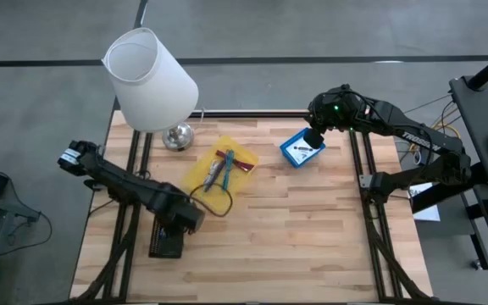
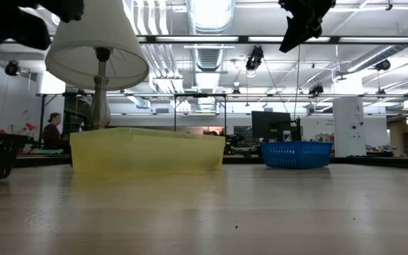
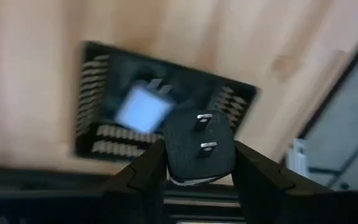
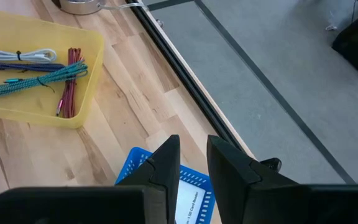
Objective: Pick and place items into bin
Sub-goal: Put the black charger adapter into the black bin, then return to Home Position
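My left gripper [image 1: 180, 222] is shut on a black two-prong plug [image 3: 201, 149] over a black basket [image 1: 166, 243] at the near left. The basket holds a pale square piece [image 3: 143, 107]. The plug's dark cord [image 1: 219, 206] loops back to a yellow tray [image 1: 223, 169] at the table's middle. In the tray lie white, purple, teal and red cables [image 4: 39, 74]. My right gripper [image 4: 194, 171] hangs empty above a blue basket [image 1: 302, 150], its fingers a narrow gap apart. A white packet [image 4: 188, 202] lies in the blue basket. My left gripper pinches the plug's black body [image 3: 179, 155] between its two fingers [image 3: 148, 174], one on each side. The fingers point down toward the black basket. The plug is lifted clear, its two prongs [image 3: 205, 134] turned back toward the wrist. Its cord trails slack toward the yellow tray.
A white lamp [image 1: 151, 80] with a silvery base [image 1: 177, 135] stands at the far left, next to the yellow tray. Bare wood lies at the table's near middle and right. Dark arm frames run along both side edges.
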### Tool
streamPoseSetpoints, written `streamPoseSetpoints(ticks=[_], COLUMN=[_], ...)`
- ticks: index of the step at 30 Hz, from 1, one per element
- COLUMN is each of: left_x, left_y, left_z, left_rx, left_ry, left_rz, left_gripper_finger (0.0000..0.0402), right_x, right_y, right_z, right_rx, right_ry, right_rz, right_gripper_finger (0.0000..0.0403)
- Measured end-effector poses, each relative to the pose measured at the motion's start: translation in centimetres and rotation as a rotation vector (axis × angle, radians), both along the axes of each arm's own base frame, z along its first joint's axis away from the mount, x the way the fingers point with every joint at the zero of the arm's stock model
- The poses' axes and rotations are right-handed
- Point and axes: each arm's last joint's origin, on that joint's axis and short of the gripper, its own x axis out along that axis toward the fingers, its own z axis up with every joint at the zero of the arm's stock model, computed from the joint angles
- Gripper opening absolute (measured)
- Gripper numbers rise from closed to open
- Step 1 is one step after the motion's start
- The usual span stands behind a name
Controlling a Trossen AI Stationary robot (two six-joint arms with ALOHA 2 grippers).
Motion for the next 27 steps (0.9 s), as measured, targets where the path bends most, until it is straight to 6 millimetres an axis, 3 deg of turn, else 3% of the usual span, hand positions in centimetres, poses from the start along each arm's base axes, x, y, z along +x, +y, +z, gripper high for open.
streamPoseSetpoints(ticks=[6, 11, 27], left_x=[0.4, -0.3, -2.0], left_y=[-2.0, -2.4, -1.8], left_z=[-0.6, -1.8, -5.3], left_rx=[-0.107, -0.118, -0.082], left_ry=[-0.095, -0.050, 0.096], left_rz=[-0.072, -0.074, -0.068], left_gripper_finger=[0.0138, 0.0140, 0.0216], right_x=[0.0, 0.0, 0.0], right_y=[0.0, 0.0, 0.0], right_z=[0.0, 0.0, -0.1], right_rx=[0.000, 0.000, 0.017], right_ry=[0.000, 0.001, -0.010], right_rz=[0.000, 0.000, -0.018], right_gripper_finger=[0.0068, 0.0068, 0.0068])
